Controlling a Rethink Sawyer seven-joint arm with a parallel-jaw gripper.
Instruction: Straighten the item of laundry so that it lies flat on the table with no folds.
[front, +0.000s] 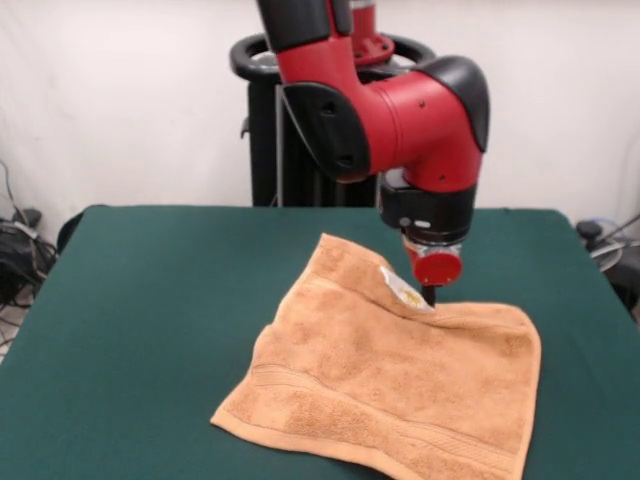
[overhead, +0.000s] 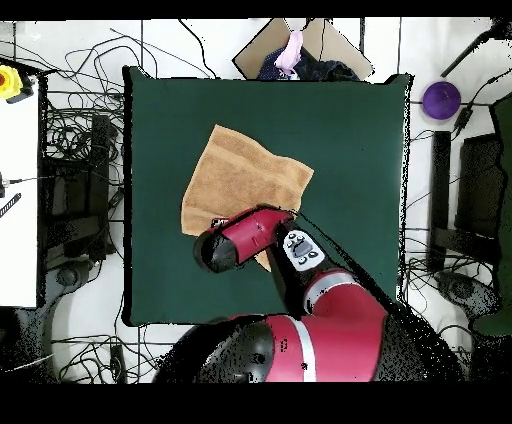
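Observation:
The peach-orange towel (front: 390, 390) lies on the dark green table (front: 150, 300), right of centre and near the front edge. It is mostly spread out, with a border band along its near edge. Its far edge is turned up in a small fold that shows the white tag (front: 404, 291). My gripper (front: 428, 296) points straight down at that far edge, just right of the tag, and its narrow tip is closed on the cloth. In the overhead view the towel (overhead: 240, 170) lies left of the table's (overhead: 350, 150) centre, and the arm hides the gripper and the towel's lower corner.
The black pedestal (front: 265, 120) stands behind the table's far side. In the overhead view, cables (overhead: 75, 130) lie on the floor beside the table. A cardboard box (overhead: 290, 45) sits beyond its top edge and a purple round object (overhead: 441, 99) beside its right edge.

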